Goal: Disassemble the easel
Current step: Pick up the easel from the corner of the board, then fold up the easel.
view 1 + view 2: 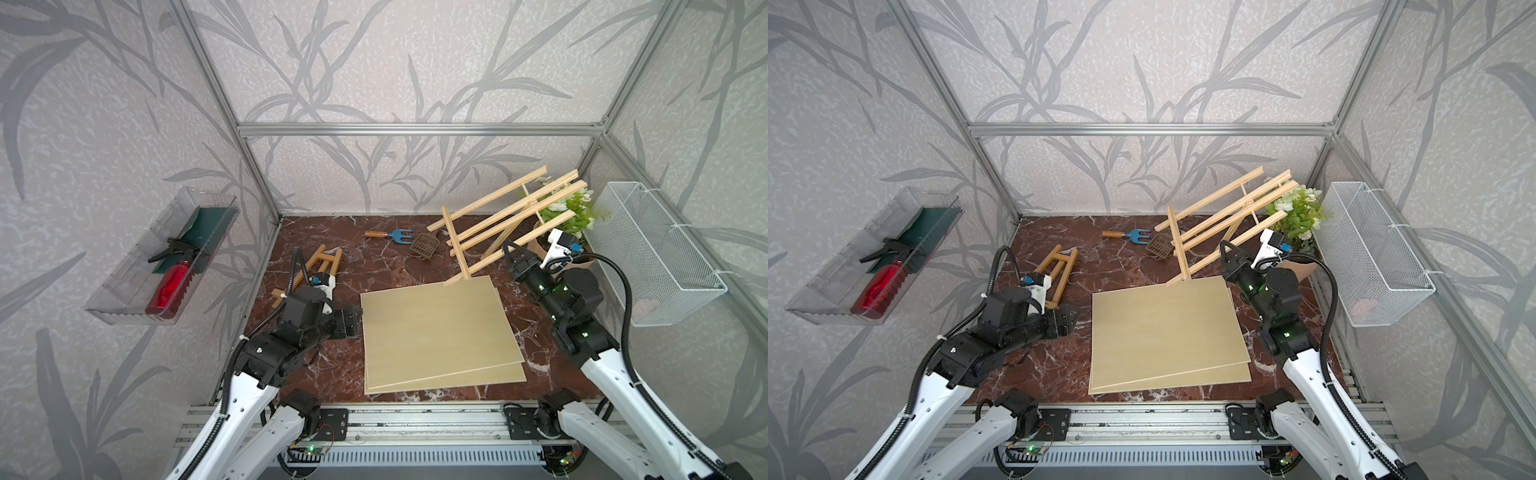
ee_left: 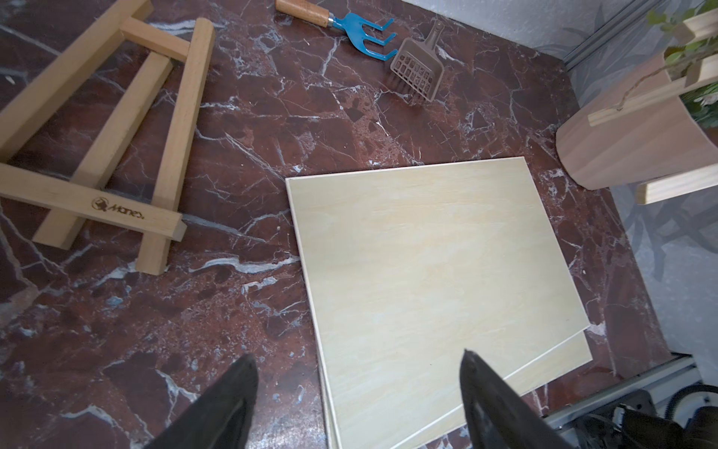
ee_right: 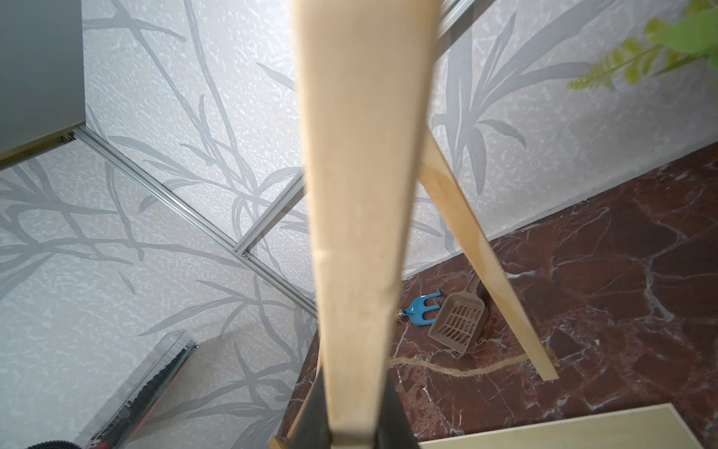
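We held the easel (image 1: 486, 199) tilted at the back right beside the plant (image 1: 577, 208), our right gripper (image 3: 351, 408) clamped on one leg, seemingly to steady it, while our left gripper (image 2: 357, 388) hung wide-jawed over the left edge of the stacked boards (image 1: 440, 332).

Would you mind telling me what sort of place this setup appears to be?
Likely a staged robot test cell, not a real studio: aluminium frame, wallpapered panels, and a marble-look tabletop with the large easel.
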